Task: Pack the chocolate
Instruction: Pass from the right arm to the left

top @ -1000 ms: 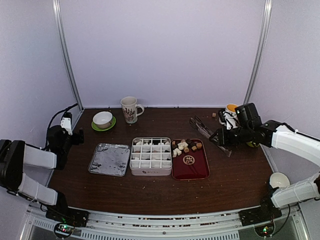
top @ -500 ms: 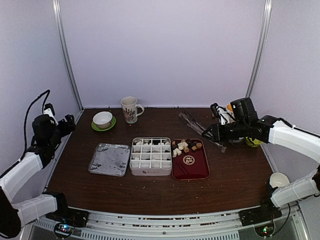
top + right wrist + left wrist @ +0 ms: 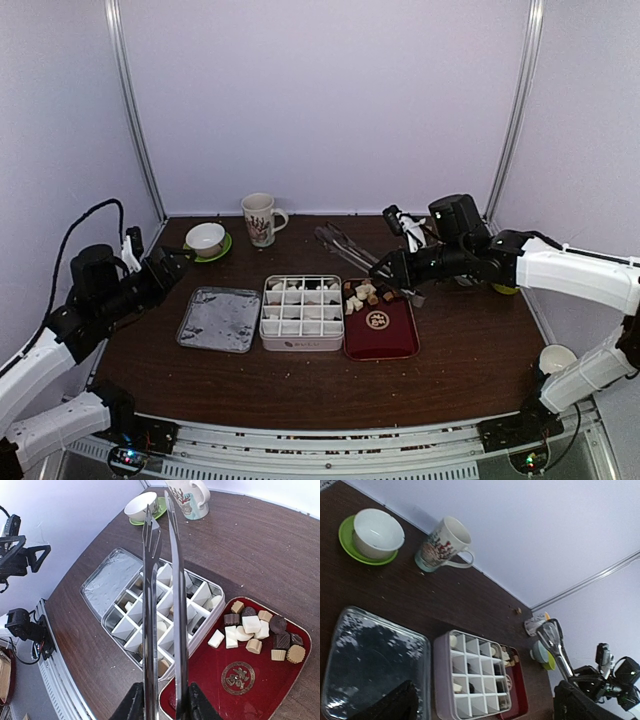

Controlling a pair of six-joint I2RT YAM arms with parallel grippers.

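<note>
The chocolate is a cluster of small dark, tan and cream pieces at the far end of a dark-red tray. A few more pieces lie in cells of the white divided box beside it. My right gripper is shut on metal tongs, which point left and away above the table. In the right wrist view the tongs reach out over the box, with the chocolate to their right and the gripper at the bottom edge. My left gripper hangs open and holds nothing, above the table's left side.
A silvery tin lid lies left of the box. At the back stand a mug and a white bowl on a green saucer. A white cup is at the right edge.
My right arm has carried the tongs leftwards, from the table's right side to just behind the red tray. My left arm has swung in from the left edge towards the tin lid.
</note>
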